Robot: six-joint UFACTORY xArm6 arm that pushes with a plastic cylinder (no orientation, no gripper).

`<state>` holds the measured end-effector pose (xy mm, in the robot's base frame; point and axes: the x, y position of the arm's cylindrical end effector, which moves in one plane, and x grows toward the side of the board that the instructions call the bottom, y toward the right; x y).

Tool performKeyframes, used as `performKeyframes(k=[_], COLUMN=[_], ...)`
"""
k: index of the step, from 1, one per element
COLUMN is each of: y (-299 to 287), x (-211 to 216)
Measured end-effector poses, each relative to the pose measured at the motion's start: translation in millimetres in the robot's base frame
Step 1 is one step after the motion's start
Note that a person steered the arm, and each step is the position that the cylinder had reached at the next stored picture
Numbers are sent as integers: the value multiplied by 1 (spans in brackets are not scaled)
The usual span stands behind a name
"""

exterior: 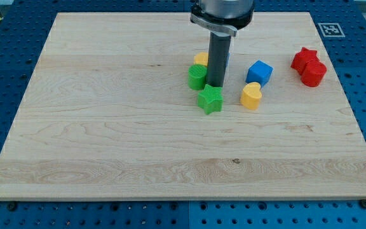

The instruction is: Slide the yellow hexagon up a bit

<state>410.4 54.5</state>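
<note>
Right, my tip [215, 86] sits just below the yellow plastic hexagon [201, 59], between green cylinder [197, 76] and green star [210, 99]; tool is a bare rod, no jaws.

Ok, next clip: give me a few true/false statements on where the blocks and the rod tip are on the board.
1. My tip is down among the green blocks, just above the green star. True.
2. The yellow hexagon is in full view at the board's bottom edge. False: it is near the view's top centre, mostly hidden behind the rod and the green round block.
3. The blue cube sits just above the yellow heart. True.
4. The two red blocks lie at the view's left. False: they are at the view's right.
</note>
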Motion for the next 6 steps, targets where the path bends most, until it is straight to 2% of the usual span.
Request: performKeyframes(k=[3, 4, 6], y=[10, 7, 9], x=[-19, -44, -50])
